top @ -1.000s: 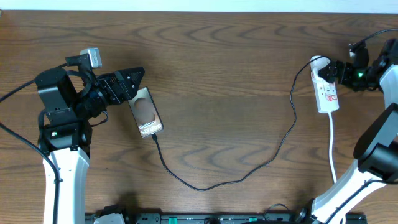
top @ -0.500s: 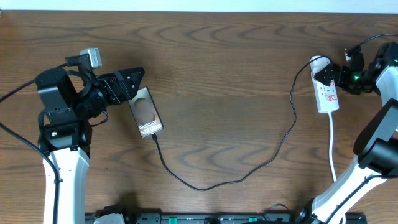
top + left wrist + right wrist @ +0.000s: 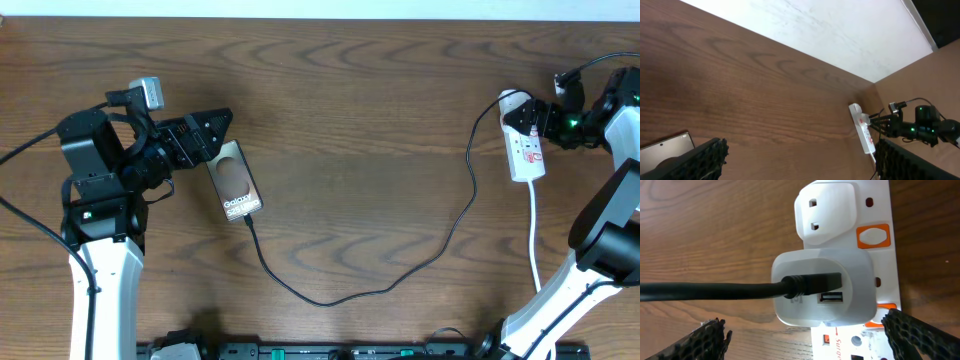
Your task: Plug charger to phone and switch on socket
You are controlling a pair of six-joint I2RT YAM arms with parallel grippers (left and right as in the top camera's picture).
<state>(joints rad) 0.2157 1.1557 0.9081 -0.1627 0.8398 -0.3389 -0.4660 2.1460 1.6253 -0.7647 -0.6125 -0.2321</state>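
Since a second ago the right gripper (image 3: 524, 121) has edged a little toward the left of the overhead view and now sits over the top end of the socket (image 3: 527, 155), at the upper right of the frame; everything else lies as it did. Its fingers (image 3: 707, 339) stand wide apart and hold nothing. In the right wrist view they show at the two bottom corners, either side of a white adapter (image 3: 840, 270) plugged into the socket, with a gap between them and the adapter. The right-hand finger lies over an orange switch at the socket's edge; I cannot tell whether it touches.

The charger (image 3: 400, 275) runs from that adapter down the middle of the table (image 3: 350, 100) in a long loop, and its tip meets the lower edge of the phone (image 3: 238, 185) at centre left. Whether the tip is fully seated is too small to tell.

The left gripper (image 3: 216, 134) overlaps the phone's upper end in the overhead view, fingers spread wide and empty. A corner of the phone shows beside its left finger in the left wrist view; contact cannot be told.
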